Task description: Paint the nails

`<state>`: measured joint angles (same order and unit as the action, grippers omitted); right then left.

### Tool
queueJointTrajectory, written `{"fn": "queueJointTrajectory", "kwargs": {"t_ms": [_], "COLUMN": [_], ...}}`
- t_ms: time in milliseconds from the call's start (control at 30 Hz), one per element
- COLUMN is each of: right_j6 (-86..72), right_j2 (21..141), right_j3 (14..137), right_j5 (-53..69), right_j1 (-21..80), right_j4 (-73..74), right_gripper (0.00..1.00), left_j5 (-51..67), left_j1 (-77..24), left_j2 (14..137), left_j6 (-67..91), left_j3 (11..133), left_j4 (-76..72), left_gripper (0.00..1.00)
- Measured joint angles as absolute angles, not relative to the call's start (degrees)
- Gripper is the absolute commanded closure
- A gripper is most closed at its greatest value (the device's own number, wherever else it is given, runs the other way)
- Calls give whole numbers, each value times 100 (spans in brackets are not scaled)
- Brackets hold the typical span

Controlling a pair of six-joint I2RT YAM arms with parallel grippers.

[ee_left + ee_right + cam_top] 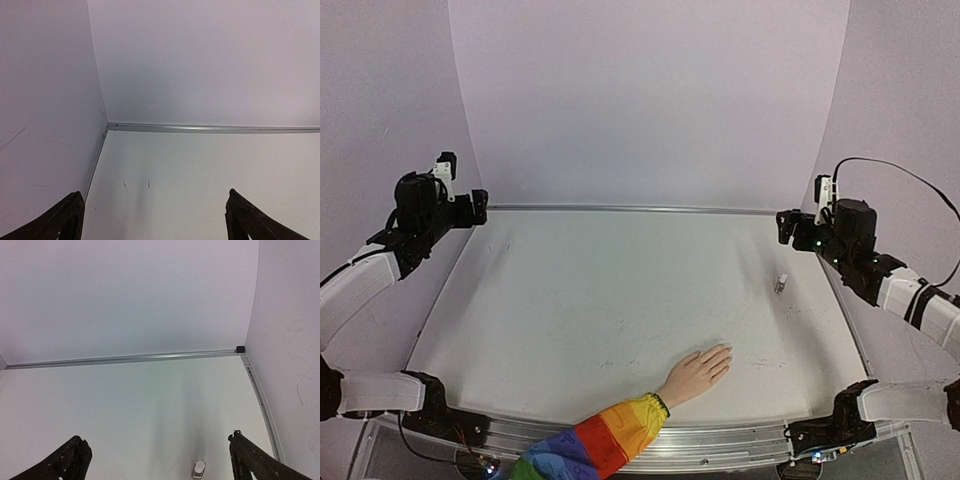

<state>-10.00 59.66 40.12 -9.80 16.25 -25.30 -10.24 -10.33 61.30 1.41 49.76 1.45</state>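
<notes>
On the table [570, 300] — hand [698, 372] lies flat.

We take the small flesh-coloured hand in a rainbow-striped sleeve [698, 374] as our landmark. It lies flat on the white table [580, 300], at the near edge, with its tiny pale nails [724, 352] at the end that points away and rightward. Behind the hand and to its right, well apart, stands the small whitish polish bottle [781, 284] [199, 469]. The black left gripper [477, 205] [153, 202] hangs far behind and left of the hand. The black right gripper [786, 226] [157, 442] hangs behind and right of it, just past the bottle.
</notes>
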Motion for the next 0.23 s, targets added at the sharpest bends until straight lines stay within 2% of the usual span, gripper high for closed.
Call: {"fn": "queueJointTrajectory", "kwargs": {"t_ms": [233], "right_j6": [-932], "right_j2": [6104], "right_j3": [4012], "right_j5": [-991], "right_j1": [1385], "right_j4": [-2401], "right_gripper": [2], "left_j5": [-1024], "left_j1": [-1033], "left_j2": [6071], "left_j6": [126], "left_j3": [4976], "left_j4": [143], "left_gripper": [1]}}
